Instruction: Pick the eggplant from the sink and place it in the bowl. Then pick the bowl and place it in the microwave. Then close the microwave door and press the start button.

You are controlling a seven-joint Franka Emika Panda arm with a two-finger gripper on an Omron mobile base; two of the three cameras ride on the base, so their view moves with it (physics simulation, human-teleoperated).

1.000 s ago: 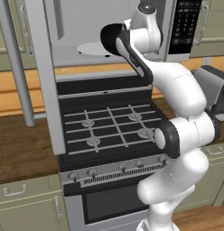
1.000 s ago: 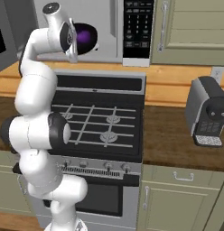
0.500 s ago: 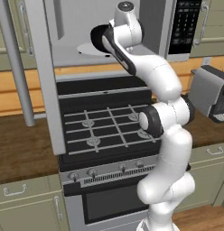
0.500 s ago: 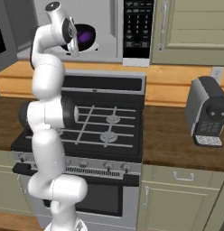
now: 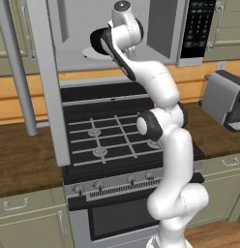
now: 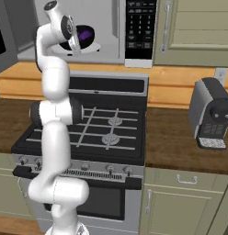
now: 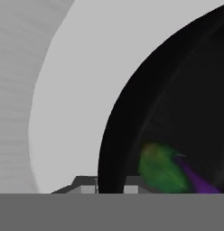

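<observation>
1. The eggplant (image 6: 85,33) lies inside the bowl (image 6: 81,45), so the first step looks done.
2. The bowl is still held tilted just over the white turntable plate (image 6: 94,47) inside the microwave (image 6: 95,30); placing it is not finished yet.
3. The jaws (image 6: 73,43) are at the bowl's near rim. In the hand view the rim (image 7: 114,149) sits between the tips, and they still hold it.
4. The microwave door (image 5: 47,82) stands swung wide open at the left.
5. Left, by my judgement: set the bowl down, release and withdraw, shut the door, press start on the keypad panel (image 6: 139,28).
</observation>
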